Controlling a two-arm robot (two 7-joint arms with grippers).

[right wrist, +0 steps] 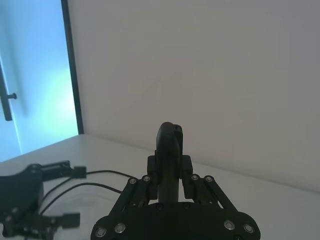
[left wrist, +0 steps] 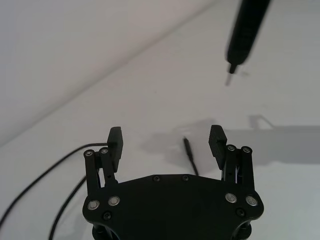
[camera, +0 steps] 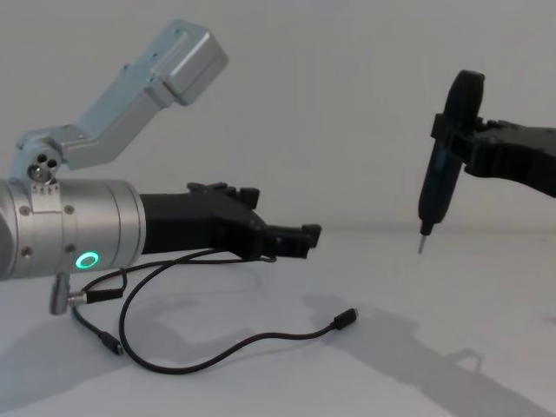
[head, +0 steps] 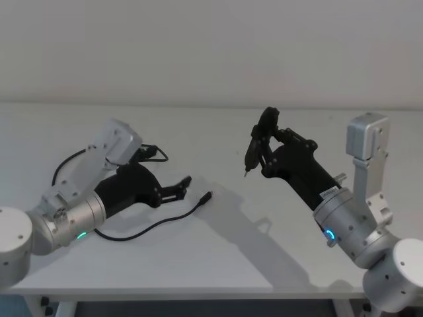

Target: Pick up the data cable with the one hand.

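The data cable is a thin black cord lying loosely on the white table, with one small plug pointing right. My left gripper hovers open just above and behind that plug. In the left wrist view the plug lies on the table beyond the spread fingers. From the chest, the cable curves under the left gripper, ending in its plug. My right gripper is raised at the right, shut on a black pen-shaped tool whose tip points down.
The pen-shaped tool hangs well above the table, to the right of the cable plug. A short black lead with a metal plug sits by the left wrist. A plain wall stands behind the table.
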